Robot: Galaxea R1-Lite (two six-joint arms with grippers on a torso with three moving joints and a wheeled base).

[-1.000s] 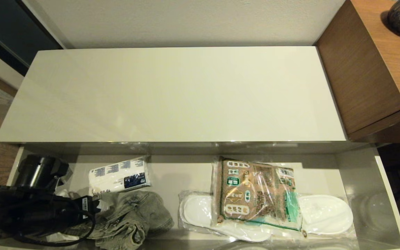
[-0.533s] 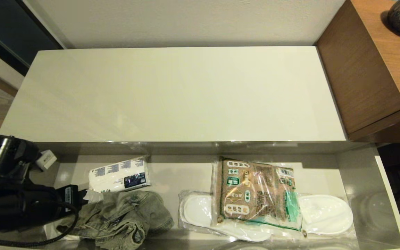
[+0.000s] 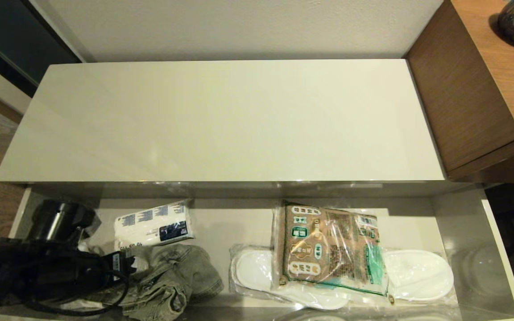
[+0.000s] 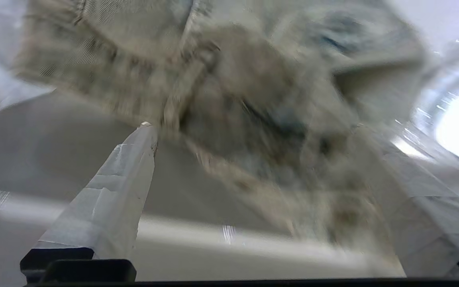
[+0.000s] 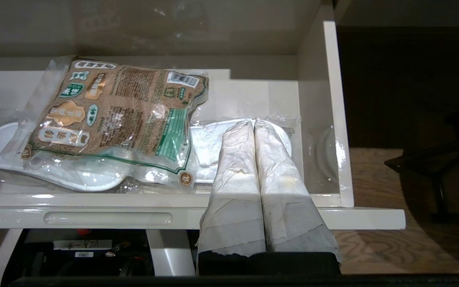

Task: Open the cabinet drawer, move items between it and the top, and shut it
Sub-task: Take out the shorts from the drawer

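A: In the head view the cabinet drawer [image 3: 498, 249] stands pulled out below the top [image 3: 221, 120], which carries nothing. The denim garment [image 3: 172, 281] lies crumpled at the drawer's left front, just in front of a white printed pack [image 3: 154, 225]. The left gripper [image 3: 125, 263] sits at the garment's left edge, its arm filling the drawer's left corner. To the right lie plastic-wrapped slippers [image 3: 422, 274] with a brown food packet [image 3: 328, 249] on top of them.

B: So which step is this?

A: Probably the pick of the garment for the move up to the top. The left wrist view shows the denim garment [image 4: 229, 119] bunched between two spread fingers [image 4: 110, 199], one tip at the fabric's edge; the jaws are apart and have not closed on it.

B: And the next move?

A: Likely closing on a thick fold, then lifting high enough to pass the cabinet's front lip. The loose cloth may trail and snag there. The top offers open room everywhere.

B: The other arm?

A: In the right wrist view the right gripper [image 5: 255, 123] is parked in front of the drawer's front edge [image 5: 94, 211], fingers pressed together and holding nothing, with the drawer's right wall [image 5: 331, 99] close by. The slippers [image 5: 54, 175] and the food packet [image 5: 118, 111] lie untouched.
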